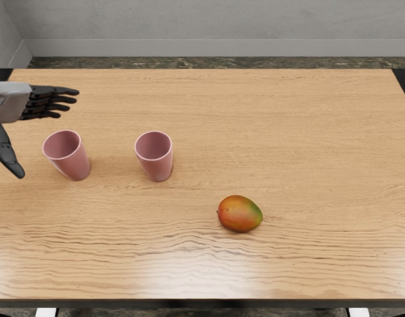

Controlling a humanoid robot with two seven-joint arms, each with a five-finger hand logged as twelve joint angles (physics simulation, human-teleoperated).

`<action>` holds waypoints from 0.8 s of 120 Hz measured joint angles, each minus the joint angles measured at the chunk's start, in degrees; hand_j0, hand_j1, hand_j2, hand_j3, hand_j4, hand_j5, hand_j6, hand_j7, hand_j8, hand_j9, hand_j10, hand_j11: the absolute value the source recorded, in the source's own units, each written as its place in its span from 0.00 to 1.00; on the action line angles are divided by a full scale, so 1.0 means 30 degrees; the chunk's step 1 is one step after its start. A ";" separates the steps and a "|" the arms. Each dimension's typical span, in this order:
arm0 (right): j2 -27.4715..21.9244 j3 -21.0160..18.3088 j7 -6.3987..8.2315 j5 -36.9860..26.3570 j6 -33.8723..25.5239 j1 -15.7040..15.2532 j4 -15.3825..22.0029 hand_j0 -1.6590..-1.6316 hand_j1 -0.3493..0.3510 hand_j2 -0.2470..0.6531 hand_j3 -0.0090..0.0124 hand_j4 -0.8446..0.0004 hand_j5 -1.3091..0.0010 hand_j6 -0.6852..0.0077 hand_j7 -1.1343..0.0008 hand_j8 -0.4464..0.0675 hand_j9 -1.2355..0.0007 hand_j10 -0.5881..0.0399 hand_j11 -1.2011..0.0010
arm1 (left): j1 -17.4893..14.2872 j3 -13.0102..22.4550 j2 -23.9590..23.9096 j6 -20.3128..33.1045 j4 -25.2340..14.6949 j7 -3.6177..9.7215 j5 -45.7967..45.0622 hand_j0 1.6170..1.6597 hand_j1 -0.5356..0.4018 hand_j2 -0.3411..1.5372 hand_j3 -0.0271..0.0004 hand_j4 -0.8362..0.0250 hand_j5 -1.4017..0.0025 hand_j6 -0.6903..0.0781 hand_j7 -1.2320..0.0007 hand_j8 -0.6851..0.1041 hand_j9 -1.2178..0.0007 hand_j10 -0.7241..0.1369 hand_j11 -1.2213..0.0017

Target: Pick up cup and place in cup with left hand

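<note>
- The black fingers (57, 91) of the left hand (14, 102) are open and hold nothing. They lie in a row, close to each other, and point to 3 o'clock.
- The thumb (4, 150) is wide apart from them. It points down to 5 o'clock.
- The hand comes in at the 10 o'clock side of the table. Its back part is gray.
- One pink cup (72, 162) is near the hand, between 4 and 5 o'clock from it. It stands up on the wood with its round mouth on top. I can see bare wood between the thumb tip and this cup.
- The other pink cup (157, 165) stands at 3 o'clock from the first one. The two cups are apart, and this one's mouth is on top too.
- A mango (240, 213) lies at 4 o'clock from that second cup. It is orange and red, with green on its 3 o'clock end.
- All this is on a light brown wood table (308, 145).
- Past the table, at 12 o'clock, are a dark speckly floor (202, 63) and a gray wall (202, 20).
</note>
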 joint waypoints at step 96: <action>0.0000 -0.0029 0.0137 -0.0024 -0.0051 -0.0390 -0.0029 0.04 0.05 0.27 0.42 0.97 0.97 0.95 0.97 0.82 0.97 0.89 0.97 | -0.3434 -0.0134 -1.3405 0.5540 -0.0332 1.1985 0.8908 0.96 0.94 0.18 0.99 0.97 1.00 0.89 1.00 0.86 1.00 0.84 1.00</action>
